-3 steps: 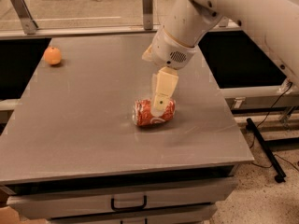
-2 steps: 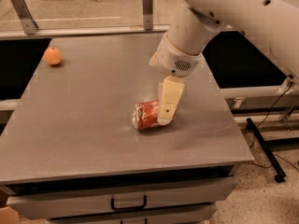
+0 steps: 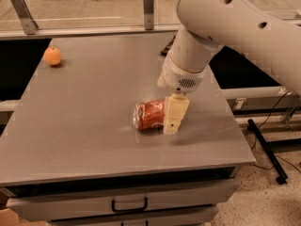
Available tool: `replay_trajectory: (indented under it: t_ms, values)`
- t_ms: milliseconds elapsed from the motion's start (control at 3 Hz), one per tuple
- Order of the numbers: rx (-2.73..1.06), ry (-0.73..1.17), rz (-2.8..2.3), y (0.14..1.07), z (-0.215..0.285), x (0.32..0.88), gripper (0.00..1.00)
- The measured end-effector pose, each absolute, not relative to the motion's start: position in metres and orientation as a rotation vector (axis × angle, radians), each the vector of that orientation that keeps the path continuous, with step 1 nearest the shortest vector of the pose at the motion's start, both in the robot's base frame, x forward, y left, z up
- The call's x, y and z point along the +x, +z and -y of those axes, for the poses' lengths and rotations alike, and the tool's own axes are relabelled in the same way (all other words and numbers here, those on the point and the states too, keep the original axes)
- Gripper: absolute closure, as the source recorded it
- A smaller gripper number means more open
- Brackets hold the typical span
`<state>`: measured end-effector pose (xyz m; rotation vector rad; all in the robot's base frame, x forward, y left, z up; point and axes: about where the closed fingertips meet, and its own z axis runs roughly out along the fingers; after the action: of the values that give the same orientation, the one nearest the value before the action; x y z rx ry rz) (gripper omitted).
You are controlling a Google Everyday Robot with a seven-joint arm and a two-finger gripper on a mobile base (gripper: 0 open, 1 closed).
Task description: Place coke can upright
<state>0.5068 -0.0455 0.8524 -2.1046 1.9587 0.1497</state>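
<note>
The coke can (image 3: 148, 115), red-orange with a silver end facing left, lies on its side near the middle of the grey table (image 3: 84, 126). My gripper (image 3: 172, 120) hangs from the large white arm (image 3: 221, 27) and is down at the can's right end, overlapping it in the camera view. Its cream tip reaches almost to the table surface. The can's right end is hidden behind the gripper.
A round orange fruit (image 3: 52, 56) sits at the table's far left. A metal rail with posts (image 3: 148, 4) runs along the back edge. A drawer with a black handle (image 3: 129, 205) is under the front edge. A black stand leg (image 3: 265, 149) lies on the floor at right.
My gripper has moved down and a little right, from above the can to its right end. The arm has swung forward. The can has stayed lying in place.
</note>
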Motion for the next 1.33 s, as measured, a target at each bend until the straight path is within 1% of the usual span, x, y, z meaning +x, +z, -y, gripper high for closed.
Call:
replay_trajectory:
  t_ms: [333,667,1000,1333]
  values:
    - [-2.065,0.192,-1.985,0.846,0.055,0.507,0.42]
    - [-2.012,0.286,-1.983,0.848,0.056,0.507,0.65]
    - [-1.982,0.342,-1.969,0.861,0.055,0.508,0.88]
    - [-1.945,0.383,-1.96,0.882,0.063,0.514,1.0]
